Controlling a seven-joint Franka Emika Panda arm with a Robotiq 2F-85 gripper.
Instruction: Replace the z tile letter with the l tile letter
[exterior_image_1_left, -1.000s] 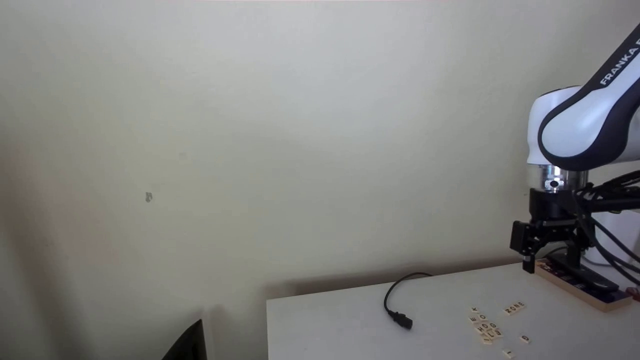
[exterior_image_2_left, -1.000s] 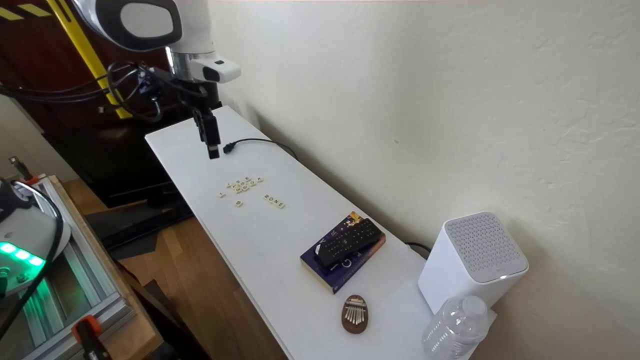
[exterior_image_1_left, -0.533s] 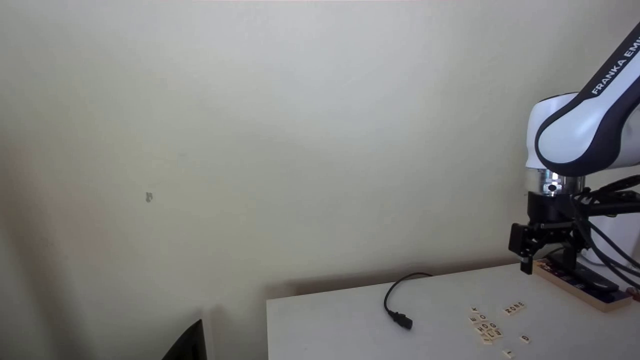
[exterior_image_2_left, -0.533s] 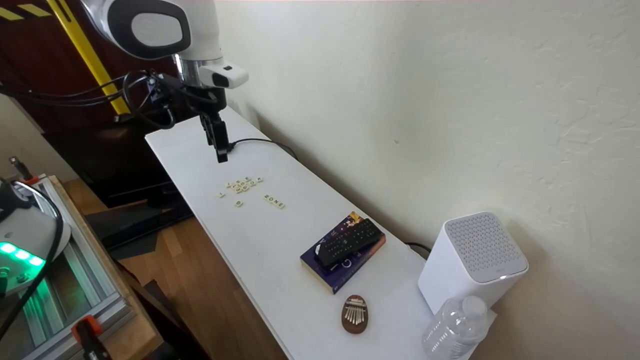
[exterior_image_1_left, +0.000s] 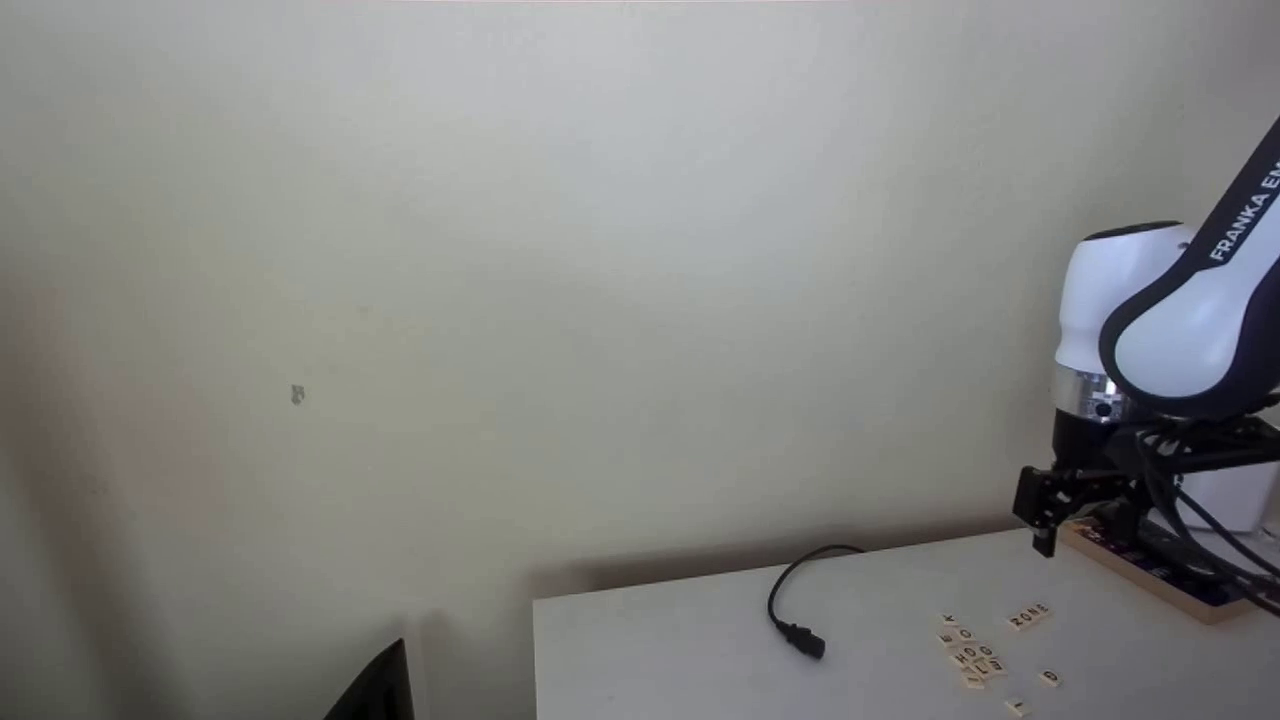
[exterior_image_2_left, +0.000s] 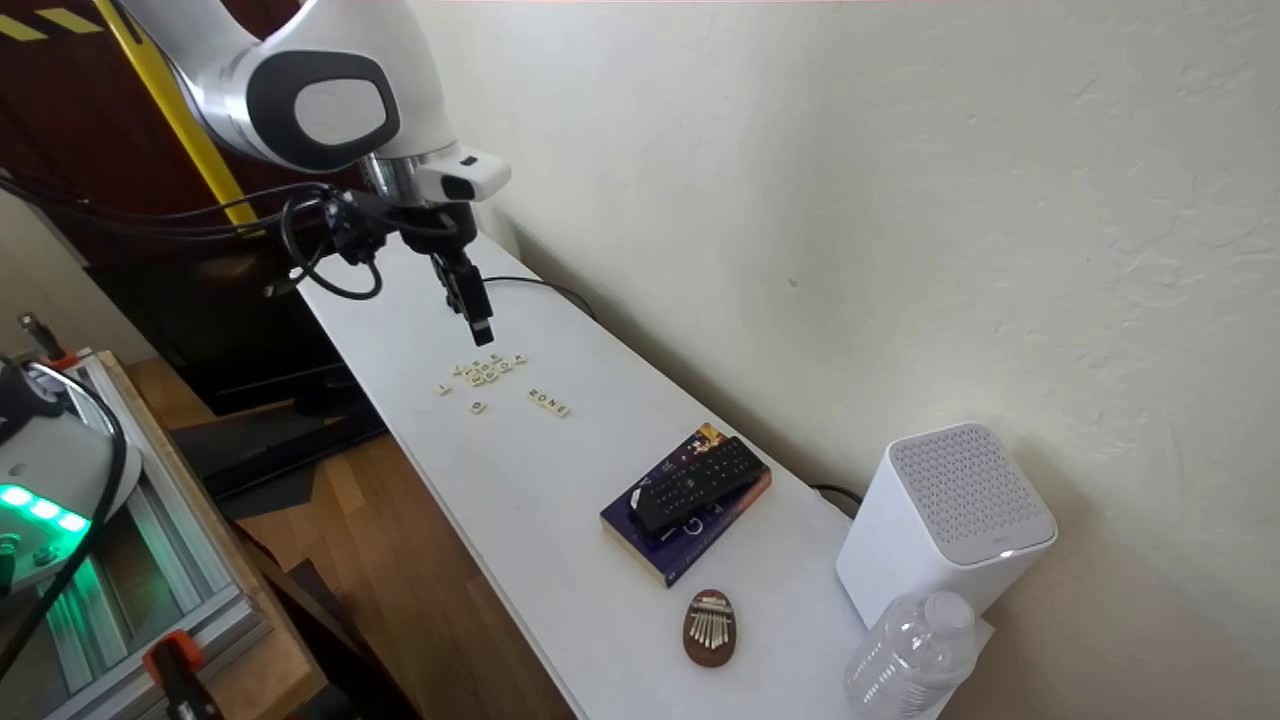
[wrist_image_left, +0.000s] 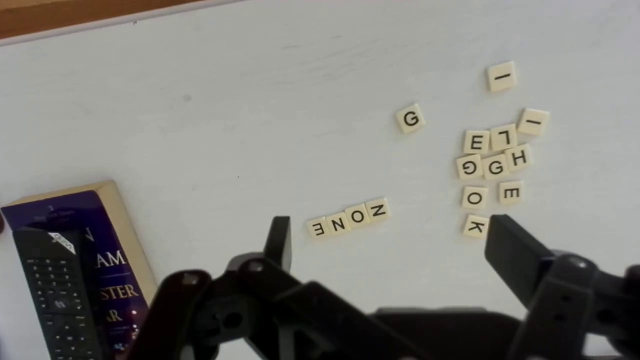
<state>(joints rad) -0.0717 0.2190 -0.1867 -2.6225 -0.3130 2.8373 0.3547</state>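
The z tile (wrist_image_left: 378, 210) is a cream square at one end of a touching row that spells ZONE, with the O tile (wrist_image_left: 357, 216) beside it. The row also shows in both exterior views (exterior_image_1_left: 1028, 615) (exterior_image_2_left: 548, 403). The l tile (wrist_image_left: 503, 137) lies in a loose cluster of tiles, beside an E tile (wrist_image_left: 476, 142) and touching or nearly touching an I tile (wrist_image_left: 533, 121). My gripper (wrist_image_left: 387, 235) is open and empty, fingers wide apart, above the table. In the wrist view its fingertips frame the ZONE row and partly cover the K tile (wrist_image_left: 475, 226).
A separate G tile (wrist_image_left: 410, 118) and another I tile (wrist_image_left: 501, 76) lie near the cluster. A book (exterior_image_2_left: 655, 545) with a black remote (exterior_image_2_left: 690, 487) on it, a thumb piano (exterior_image_2_left: 710, 628), a white speaker box (exterior_image_2_left: 945, 520), a bottle (exterior_image_2_left: 915, 655) and a black cable (exterior_image_1_left: 800, 640) are on the white table.
My gripper has moved down towards the table, and rightward in an exterior view, closer to the tiles. The tiles have not moved.
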